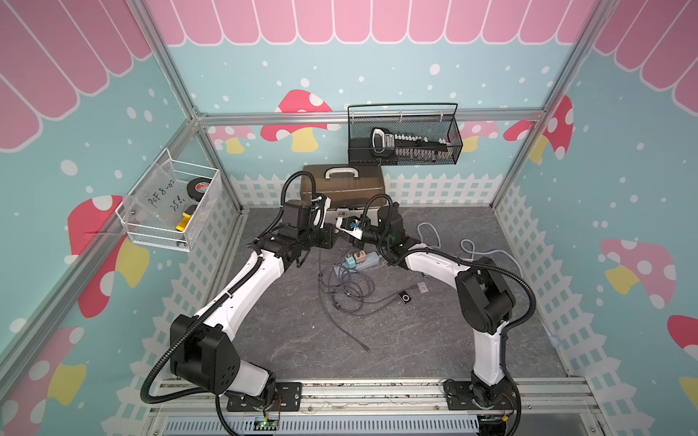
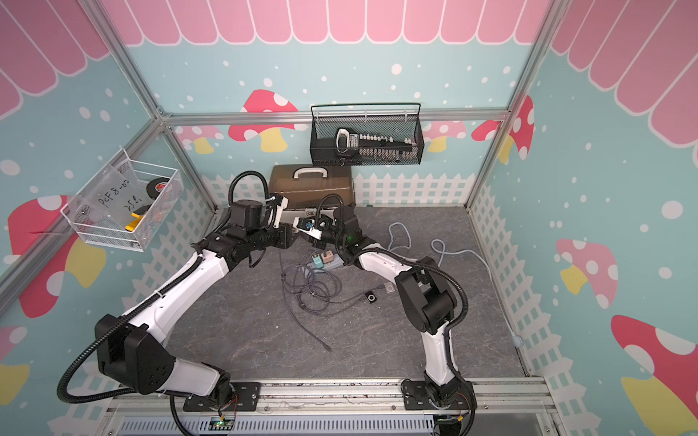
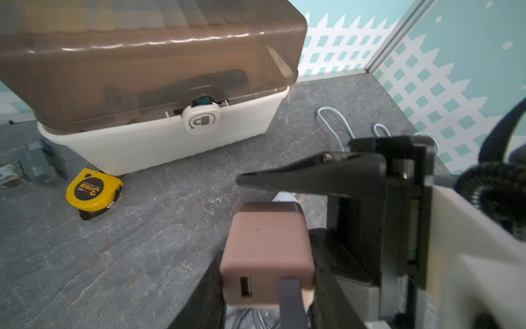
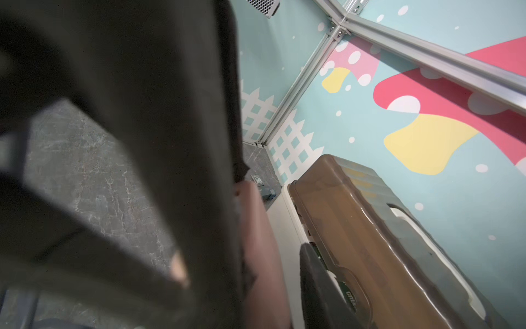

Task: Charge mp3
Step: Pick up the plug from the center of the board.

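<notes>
Charger-end step judged in hand: the left gripper (image 1: 334, 241) and right gripper (image 1: 353, 230) are met at a pink adapter (image 3: 267, 250) held well above the power strip (image 1: 369, 260). The adapter is seen between the left jaws, clenched, while the right gripper is opening. The mp3 (image 1: 406, 299) is left on the table at 4 o'clock of the strip, and a cable's plug is already in the adapter, beside the open USB slot.

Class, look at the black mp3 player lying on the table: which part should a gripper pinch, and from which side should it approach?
Pinch the mp3 player across two opposite thin edges, descending from straight above. It lies flat on the table, round dial facing up, so only its edges offer opposing faces; a side approach would likely snag the grey cables beside it.
</notes>
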Tool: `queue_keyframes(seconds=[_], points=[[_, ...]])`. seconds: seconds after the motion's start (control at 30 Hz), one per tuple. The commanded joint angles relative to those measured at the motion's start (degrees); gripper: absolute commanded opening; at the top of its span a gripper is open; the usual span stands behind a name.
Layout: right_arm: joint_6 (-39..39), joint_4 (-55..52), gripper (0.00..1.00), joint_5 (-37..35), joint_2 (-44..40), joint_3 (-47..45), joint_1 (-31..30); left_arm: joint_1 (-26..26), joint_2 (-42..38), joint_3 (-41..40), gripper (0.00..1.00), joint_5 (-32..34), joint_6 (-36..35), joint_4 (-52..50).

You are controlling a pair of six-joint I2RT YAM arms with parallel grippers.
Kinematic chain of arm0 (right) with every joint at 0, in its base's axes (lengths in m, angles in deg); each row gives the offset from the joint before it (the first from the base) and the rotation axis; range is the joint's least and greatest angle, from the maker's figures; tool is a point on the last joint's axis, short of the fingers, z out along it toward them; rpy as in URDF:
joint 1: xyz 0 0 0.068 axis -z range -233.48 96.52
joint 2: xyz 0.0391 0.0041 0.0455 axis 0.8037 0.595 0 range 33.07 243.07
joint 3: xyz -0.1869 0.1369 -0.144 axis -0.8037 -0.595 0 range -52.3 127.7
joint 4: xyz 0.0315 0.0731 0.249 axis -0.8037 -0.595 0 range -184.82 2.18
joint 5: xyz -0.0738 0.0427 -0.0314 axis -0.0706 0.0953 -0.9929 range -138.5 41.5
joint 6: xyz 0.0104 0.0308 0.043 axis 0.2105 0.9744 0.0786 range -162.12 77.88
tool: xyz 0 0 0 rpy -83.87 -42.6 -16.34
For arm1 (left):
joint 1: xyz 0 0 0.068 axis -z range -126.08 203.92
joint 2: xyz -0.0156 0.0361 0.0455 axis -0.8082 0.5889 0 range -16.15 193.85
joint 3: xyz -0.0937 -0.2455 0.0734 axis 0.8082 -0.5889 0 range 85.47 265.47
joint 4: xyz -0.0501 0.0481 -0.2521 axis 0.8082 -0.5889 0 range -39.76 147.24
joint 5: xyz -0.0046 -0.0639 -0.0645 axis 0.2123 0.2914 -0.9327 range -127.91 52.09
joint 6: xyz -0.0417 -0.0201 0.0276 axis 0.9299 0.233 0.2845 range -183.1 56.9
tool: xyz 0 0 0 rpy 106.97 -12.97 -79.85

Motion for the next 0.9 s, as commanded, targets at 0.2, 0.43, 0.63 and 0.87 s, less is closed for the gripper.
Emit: queue_keyframes(seconds=[0.2, 0.43, 0.63, 0.87], points=[[-2.78, 3.60, 0.62, -2.44, -3.81, -2.88, 0.84, 1.37, -2.71, 2.15, 0.10, -2.31, 4.82, -10.08], [-3.32, 5.72, 0.52, 3.46, -3.54, -3.57, 1.15, 1.37, -0.08, 5.09, 0.10, -2.79, 6.02, -14.93], [-2.54, 6.57, 0.38, 9.26, -3.43, -3.42, 2.52, 1.63, -0.16, 4.83, 0.11, -1.86, 7.24, -14.60], [-1.33, 6.57, 0.22, 14.05, -2.67, -2.73, 3.11, 1.55, 0.92, 5.48, 0.21, -0.46, 7.12, -14.59]])
